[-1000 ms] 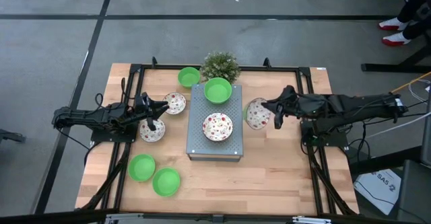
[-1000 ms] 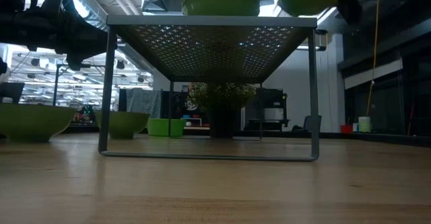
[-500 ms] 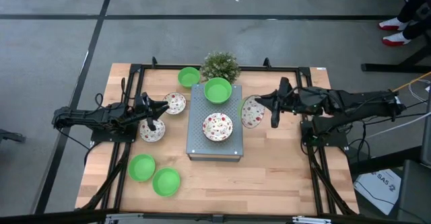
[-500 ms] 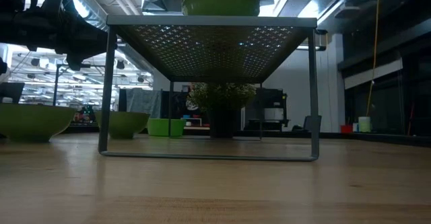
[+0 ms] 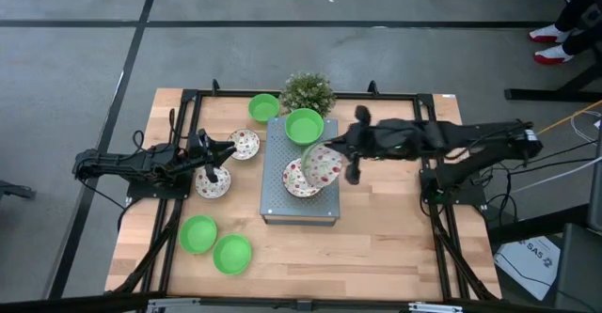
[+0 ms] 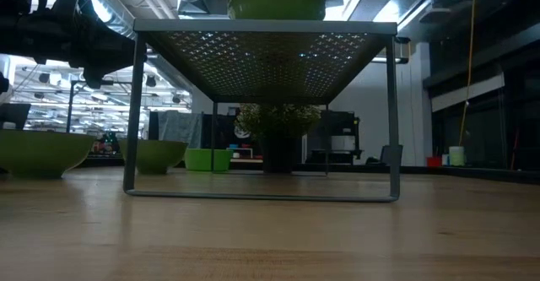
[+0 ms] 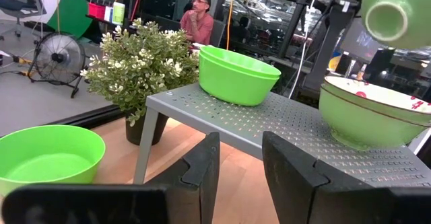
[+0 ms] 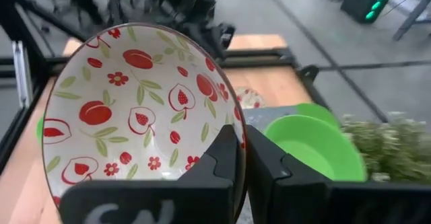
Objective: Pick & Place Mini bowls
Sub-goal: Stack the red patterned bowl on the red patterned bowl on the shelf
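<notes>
My right gripper (image 5: 339, 157) is shut on a white mini bowl with a red and green pattern (image 5: 323, 165), carried tilted above the grey perforated rack (image 5: 299, 210). On the rack stand a second patterned bowl (image 5: 295, 179) and a green bowl (image 5: 304, 125). My left gripper (image 5: 226, 152) waits open and well above the gap between two patterned bowls (image 5: 245, 144) (image 5: 212, 182) that sit on the table left of the rack. Three more green bowls (image 5: 263, 106) (image 5: 198, 233) (image 5: 232, 254) rest on the wood. In the left wrist view the carried bowl's green underside (image 7: 397, 12) shows high above the rack. My right gripper pinches the patterned bowl's rim (image 8: 232, 138), one finger (image 8: 222, 158) inside the bowl and the other (image 8: 273, 167) outside its wall. The fingers come level from the table's right side. The bowl is lifted clear and tipped on edge, its inside facing back along the arm.
A small bushy potted plant (image 5: 308, 92) stands at the rack's far edge. Black frame rails (image 5: 188, 101) run round the table. Bare wood lies near the rack's front and right (image 5: 395, 247). A person (image 7: 201, 19) sits in the room beyond.
My right gripper has moved toward the table's left, carrying the patterned bowl from beside the rack's right edge to above the rack, over the patterned bowl standing there. The bowl has stayed tilted in the hold. My left arm has kept still.
</notes>
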